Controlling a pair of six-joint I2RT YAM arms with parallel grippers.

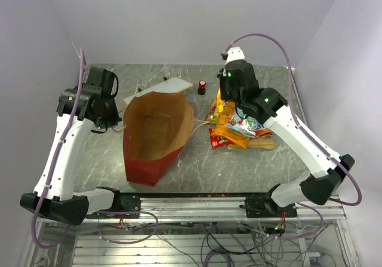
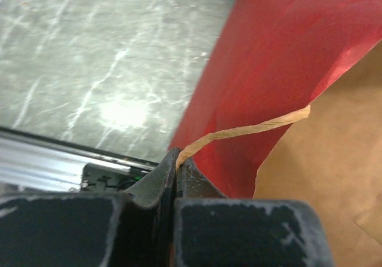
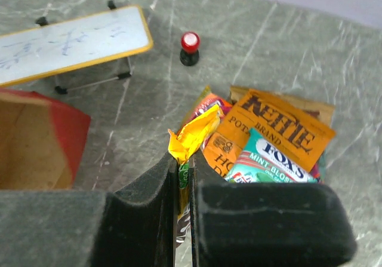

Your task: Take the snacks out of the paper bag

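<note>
Over the snack pile [image 1: 243,131] — right gripper [image 3: 184,166] clamped on yellow packet [image 3: 193,135], looks poised to drop it | left gripper [image 2: 176,160] pinching handle [image 2: 245,129] to hold paper bag [image 1: 146,168] open — bag looks empty

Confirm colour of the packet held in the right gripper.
Yellow packet, clearest in the right wrist view.

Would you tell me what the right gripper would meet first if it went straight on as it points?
Likely the back wall or the far table: the right gripper, shut on a yellow packet, points out past the snack pile, though depth is unclear.
</note>
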